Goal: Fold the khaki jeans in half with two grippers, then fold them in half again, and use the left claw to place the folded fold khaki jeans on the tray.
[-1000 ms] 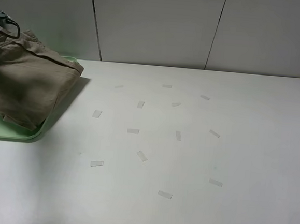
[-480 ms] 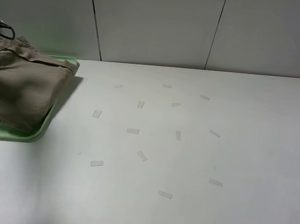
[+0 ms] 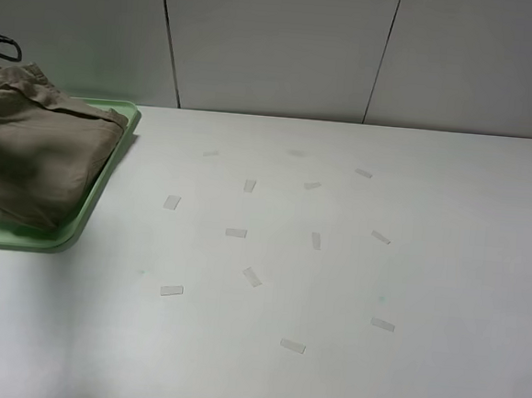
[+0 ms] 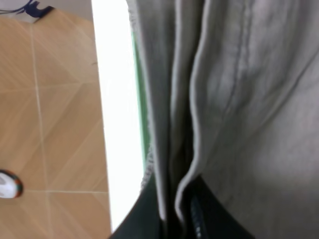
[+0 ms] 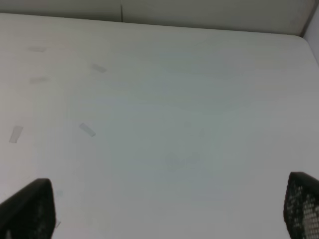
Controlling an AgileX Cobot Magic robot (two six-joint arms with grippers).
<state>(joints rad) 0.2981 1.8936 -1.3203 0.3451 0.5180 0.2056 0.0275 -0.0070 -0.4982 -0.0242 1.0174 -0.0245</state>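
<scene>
The folded khaki jeans (image 3: pixel 34 158) lie on the pale green tray (image 3: pixel 90 204) at the far left of the table. Only a bit of the left arm and its cable (image 3: pixel 0 44) shows at the left edge above them. In the left wrist view the left gripper (image 4: pixel 174 214) is shut on folded layers of the khaki jeans (image 4: pixel 239 99), with the tray's green rim (image 4: pixel 143 124) beside them. The right gripper (image 5: pixel 164 214) is out of the exterior view; in the right wrist view its black fingertips (image 5: pixel 30 209) stand wide apart over bare table, holding nothing.
Several small pale tape strips (image 3: pixel 252 276) are scattered over the white table (image 3: pixel 381 263). A panelled wall stands behind. In the left wrist view the table's left edge (image 4: pixel 107 149) drops to a tan tiled floor (image 4: pixel 50 124).
The jeans have moved left and down, from hanging over the tray's right rim to lying within the tray. Their shadow on the table has gone.
</scene>
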